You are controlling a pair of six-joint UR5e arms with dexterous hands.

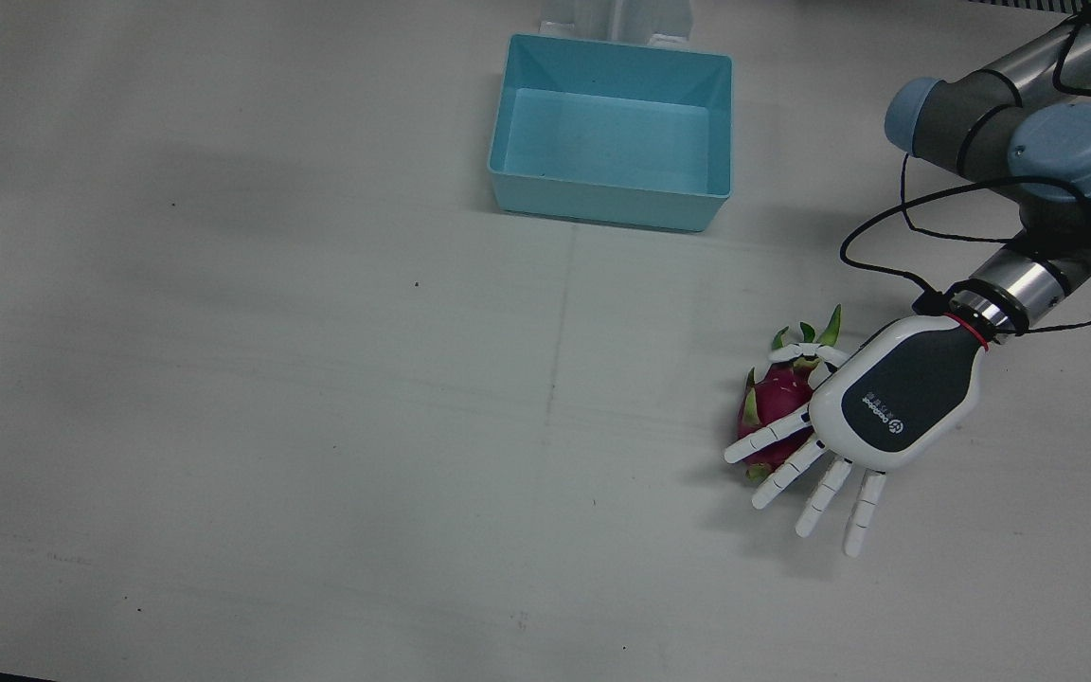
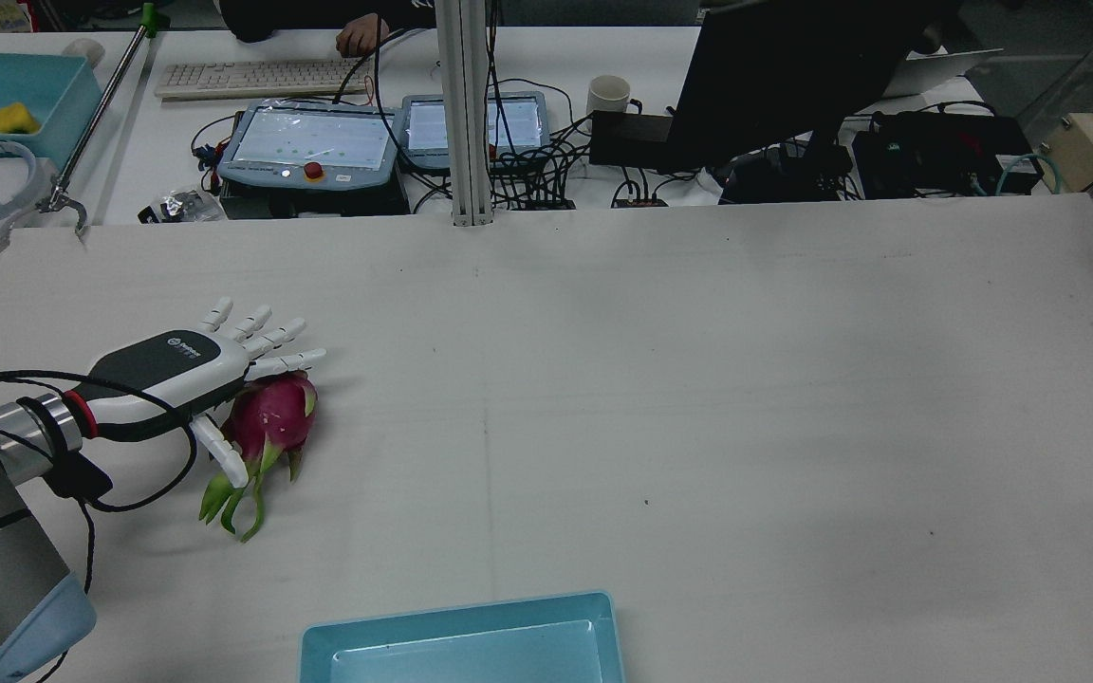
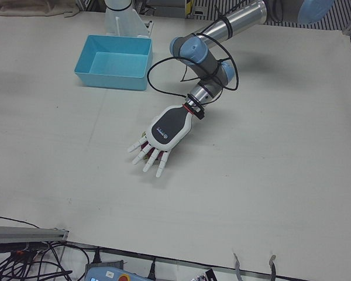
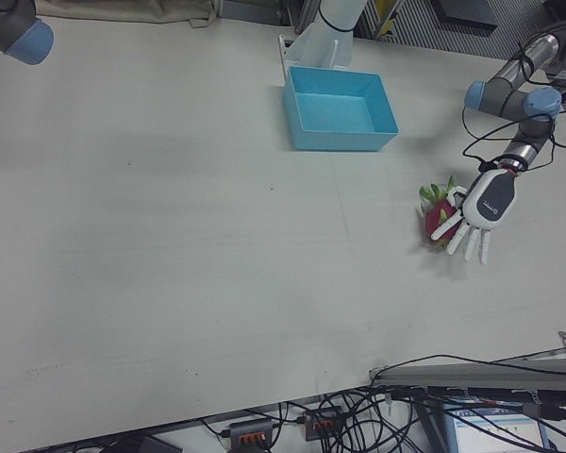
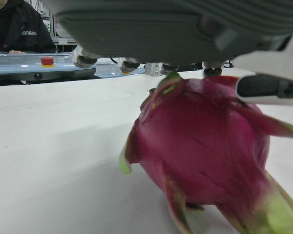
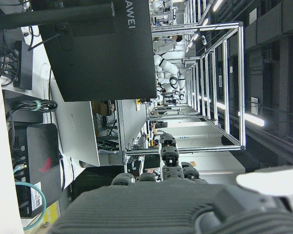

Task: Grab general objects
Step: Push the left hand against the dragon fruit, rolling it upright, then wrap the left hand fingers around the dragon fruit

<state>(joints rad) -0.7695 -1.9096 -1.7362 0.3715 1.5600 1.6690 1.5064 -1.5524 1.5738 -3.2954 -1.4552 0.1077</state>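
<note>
"HUAWEI" lettering on monitor (image 6: 102,48)

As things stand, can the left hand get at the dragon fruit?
Probably yes. The left hand is right beside the dragon fruit, fingers spread and not closed around it. Nothing else lies near the fruit on the table.

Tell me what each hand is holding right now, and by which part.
Nothing is held yet. The left hand is beside the dragon fruit with fingers spread, its thumb beside the leafy end. The right hand shows only in its own view, holding nothing.
</note>
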